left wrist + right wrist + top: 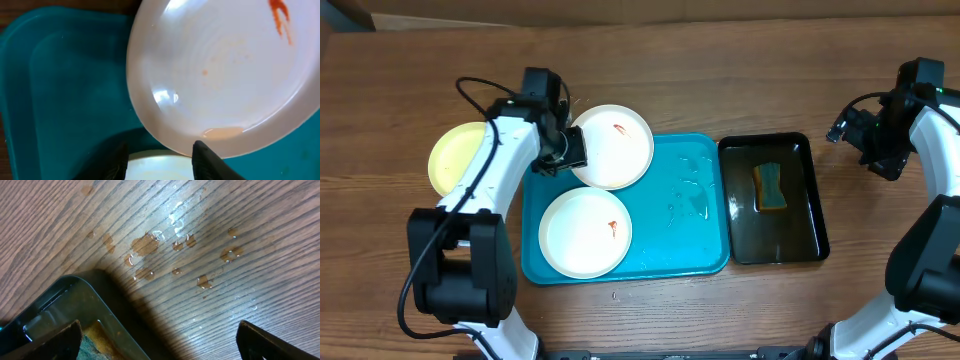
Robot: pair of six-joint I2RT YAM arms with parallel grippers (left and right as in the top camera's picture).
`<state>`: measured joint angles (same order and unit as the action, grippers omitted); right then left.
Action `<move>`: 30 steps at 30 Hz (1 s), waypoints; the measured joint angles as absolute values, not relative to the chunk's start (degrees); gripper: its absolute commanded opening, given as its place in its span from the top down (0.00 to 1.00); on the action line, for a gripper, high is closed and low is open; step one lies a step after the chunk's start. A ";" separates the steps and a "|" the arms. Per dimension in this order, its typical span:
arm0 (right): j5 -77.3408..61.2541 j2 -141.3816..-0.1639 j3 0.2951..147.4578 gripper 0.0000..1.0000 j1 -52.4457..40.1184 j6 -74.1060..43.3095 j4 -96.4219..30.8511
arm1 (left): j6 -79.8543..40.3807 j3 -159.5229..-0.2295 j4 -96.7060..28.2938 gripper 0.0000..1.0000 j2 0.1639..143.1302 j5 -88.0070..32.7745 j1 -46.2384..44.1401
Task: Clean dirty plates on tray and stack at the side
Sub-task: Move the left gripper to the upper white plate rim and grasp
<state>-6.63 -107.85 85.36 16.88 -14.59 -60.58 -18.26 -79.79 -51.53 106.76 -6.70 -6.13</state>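
Left gripper (pixel 568 152) straddles the far plate (pixel 615 145) rim, grip cannot be told; right gripper (pixel 159 330) gapes empty. Tray (pixel 690 250) holds two smeared white plates: far plate overhanging its far edge, near plate (pixel 585 232) near-left. Yellow plate (pixel 455 158), off its left edge, looks clean: one done, two left.

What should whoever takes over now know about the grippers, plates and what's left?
Left gripper: at the rim of the upper white plate, grip unclear.
Right gripper: open, over the table beside the black tray.
Yellow plate: on the table left of the tray, no smear showing.
Lower white plate: on the tray. Both whites show red smears, uncleaned; sponge lies in the black tray.
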 measured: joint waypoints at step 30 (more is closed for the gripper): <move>-6.63 -107.85 85.36 0.00 16.88 -14.59 -60.58 | -22.76 -67.88 -33.56 0.96 106.74 -2.07 -6.24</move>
